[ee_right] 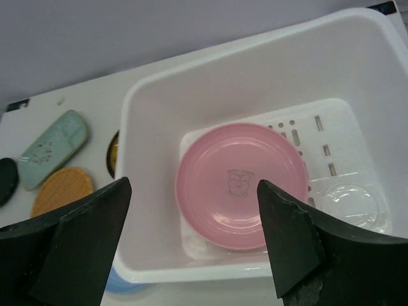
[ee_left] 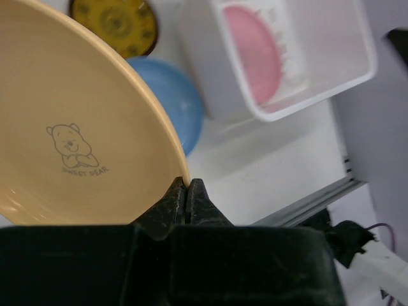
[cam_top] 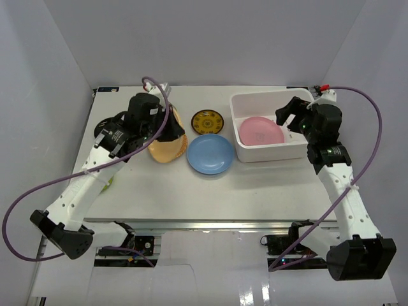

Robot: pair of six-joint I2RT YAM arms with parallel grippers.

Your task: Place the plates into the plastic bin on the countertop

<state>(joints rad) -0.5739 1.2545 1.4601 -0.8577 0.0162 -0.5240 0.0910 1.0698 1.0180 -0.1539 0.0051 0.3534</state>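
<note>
My left gripper (ee_left: 186, 191) is shut on the rim of the tan plate (ee_left: 76, 127), which has a bear print and is held tilted above the countertop (cam_top: 191, 191). In the top view that tan plate (cam_top: 167, 149) sits left of the blue plate (cam_top: 210, 154). The pink plate (ee_right: 239, 185) lies flat in the left half of the white plastic bin (ee_right: 210, 273). My right gripper (ee_right: 191, 185) hovers open and empty above the bin (cam_top: 268, 155). A yellow-and-dark patterned plate (cam_top: 208, 120) lies behind the blue one.
At far left lie the mint-green dotted plate (ee_right: 54, 150), the woven orange plate (ee_right: 60, 191) and a black plate (ee_right: 6, 178). My left arm partly hides them in the top view. White walls close in three sides. A metal frame edge (cam_top: 210, 223) runs along the front.
</note>
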